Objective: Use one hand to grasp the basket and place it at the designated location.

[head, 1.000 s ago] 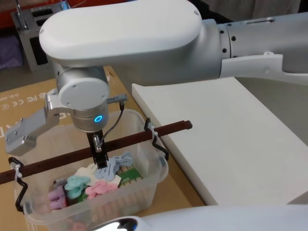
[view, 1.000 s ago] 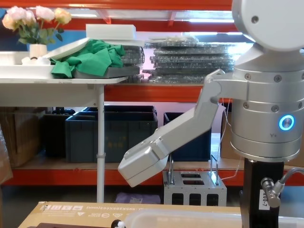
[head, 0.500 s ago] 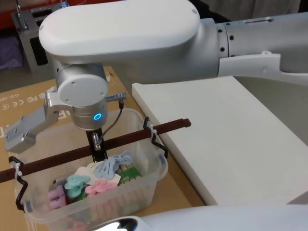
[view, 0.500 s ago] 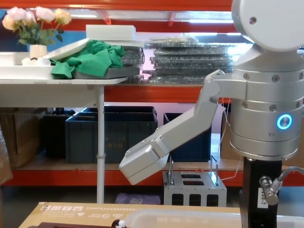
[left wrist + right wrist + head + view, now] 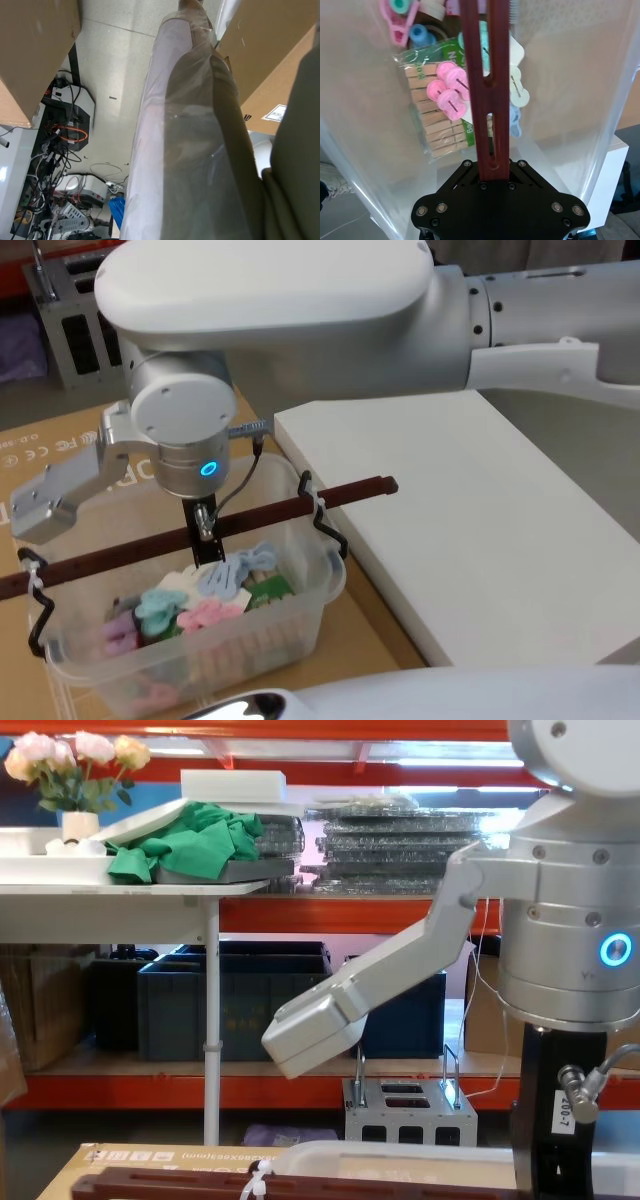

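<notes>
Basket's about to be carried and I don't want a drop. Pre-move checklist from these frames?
1. Right end effector shut on the handle bar, near its middle: ok.
2. Black hooks at both bar ends caught on the basket rim: ok.
3. Clips and peg pack sit below the rim: ok.
4. Basket bottom lifted off the cardboard: cannot tell.
5. White slab beside the basket is the designated spot: cannot tell.
</notes>
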Motion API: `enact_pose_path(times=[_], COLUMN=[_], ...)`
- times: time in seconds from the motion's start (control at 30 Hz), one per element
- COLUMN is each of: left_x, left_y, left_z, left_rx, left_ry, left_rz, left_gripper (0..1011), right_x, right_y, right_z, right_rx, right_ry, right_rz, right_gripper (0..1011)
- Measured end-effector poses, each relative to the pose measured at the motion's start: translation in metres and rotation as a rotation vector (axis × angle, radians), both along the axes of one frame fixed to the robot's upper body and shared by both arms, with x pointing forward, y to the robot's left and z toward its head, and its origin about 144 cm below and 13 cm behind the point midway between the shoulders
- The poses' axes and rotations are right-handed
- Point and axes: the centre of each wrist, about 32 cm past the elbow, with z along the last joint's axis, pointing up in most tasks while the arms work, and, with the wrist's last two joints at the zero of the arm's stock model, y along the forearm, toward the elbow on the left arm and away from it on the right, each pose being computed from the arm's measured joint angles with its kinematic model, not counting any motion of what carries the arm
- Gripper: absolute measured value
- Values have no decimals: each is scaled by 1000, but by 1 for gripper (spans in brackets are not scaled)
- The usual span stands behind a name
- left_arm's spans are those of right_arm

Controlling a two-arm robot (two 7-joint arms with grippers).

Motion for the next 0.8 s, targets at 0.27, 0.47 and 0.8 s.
enact_pose_path(times=[0.27, 0.47, 0.8], left_x=[0, 0, 0], left_y=[0, 0, 0], left_z=[0, 0, 0], left_rx=[0, 0, 0], left_ry=[0, 0, 0], left_rz=[0, 0, 0], left_gripper=[0, 0, 0], right_x=[10, 16, 27], right_y=[-13, -21, -37], right_z=[16, 26, 46], right_rx=[41, 66, 109], right_ry=[15, 26, 29], right_rz=[-43, -67, -110], right_gripper=[0, 0, 0])
